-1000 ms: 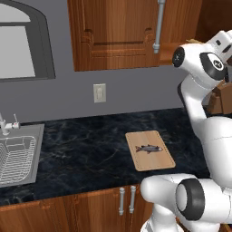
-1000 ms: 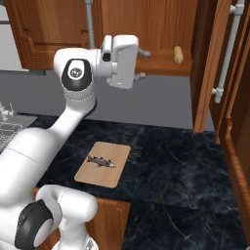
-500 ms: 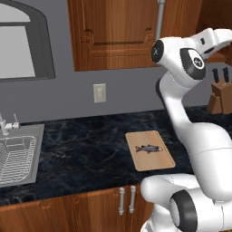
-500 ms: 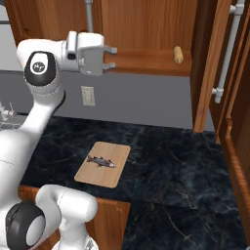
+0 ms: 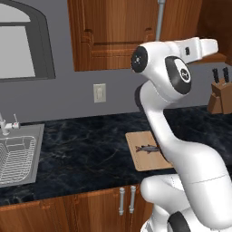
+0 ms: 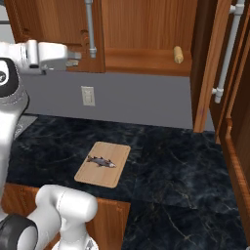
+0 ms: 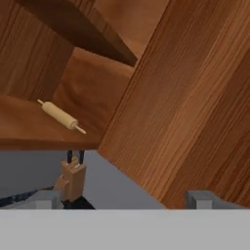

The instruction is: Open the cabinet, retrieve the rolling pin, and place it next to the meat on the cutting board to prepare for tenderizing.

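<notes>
Since the cabinet (image 6: 146,29) door is open, the robot is on the fetching step. The rolling pin (image 7: 60,116) lies on the cabinet's bottom shelf. The gripper (image 6: 73,58), wide open and empty, must reach in and grab it.

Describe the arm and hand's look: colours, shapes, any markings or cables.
Glossy white arm of rounded, tube-like links, with round dark caps at the joints. A small pale ring mark sits on the dark cap. The hand is a boxy white block ending in greyish fingers. No loose cables visible.
</notes>
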You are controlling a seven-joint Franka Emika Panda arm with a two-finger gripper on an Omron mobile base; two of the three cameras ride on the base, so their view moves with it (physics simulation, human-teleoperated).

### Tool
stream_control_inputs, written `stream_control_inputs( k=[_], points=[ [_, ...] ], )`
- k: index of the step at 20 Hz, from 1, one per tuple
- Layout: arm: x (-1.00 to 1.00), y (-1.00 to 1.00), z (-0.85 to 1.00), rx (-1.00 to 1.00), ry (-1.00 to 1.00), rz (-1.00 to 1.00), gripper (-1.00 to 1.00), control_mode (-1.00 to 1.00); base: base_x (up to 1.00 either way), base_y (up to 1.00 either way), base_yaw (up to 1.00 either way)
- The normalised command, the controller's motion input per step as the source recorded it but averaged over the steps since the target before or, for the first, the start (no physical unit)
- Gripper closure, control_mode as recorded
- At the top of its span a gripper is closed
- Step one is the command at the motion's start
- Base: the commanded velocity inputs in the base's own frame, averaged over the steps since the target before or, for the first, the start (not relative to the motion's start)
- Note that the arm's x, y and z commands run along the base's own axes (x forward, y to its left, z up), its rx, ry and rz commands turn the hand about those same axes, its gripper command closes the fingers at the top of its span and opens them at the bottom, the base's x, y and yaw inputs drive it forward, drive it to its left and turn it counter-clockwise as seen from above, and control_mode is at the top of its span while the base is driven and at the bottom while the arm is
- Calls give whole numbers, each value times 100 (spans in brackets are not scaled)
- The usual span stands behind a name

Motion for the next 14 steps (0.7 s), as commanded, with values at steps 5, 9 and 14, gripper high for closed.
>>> stream_control_inputs(
  k=[5,9,14],
  points=[
    [-3,47,0,7,-25,32,-100,-100,0,0,0],
    [20,21,0,7,-20,34,-100,-100,0,0,0],
    [25,10,0,2,-18,34,-100,-100,0,0,0]
  ],
)
